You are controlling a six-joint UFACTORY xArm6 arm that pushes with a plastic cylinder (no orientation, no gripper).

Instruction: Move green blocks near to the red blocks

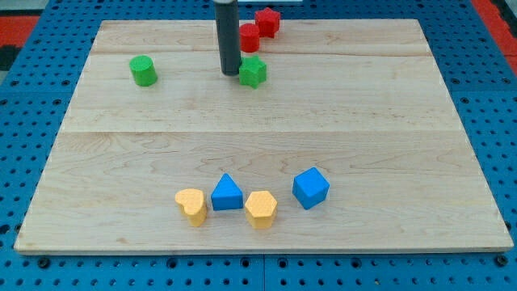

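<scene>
A wooden board [363, 105] fills the view on a blue pegboard [16, 162]. My rod [227, 32] stands nearly upright from the view's top, with no pincer on it, only my tip [231, 73]. It sits just left of the green star block [253, 71], which lies just below the red cylinder [249, 37] and red star block [267, 20]. The green cylinder [143, 70] sits well apart, to the view's left.
</scene>
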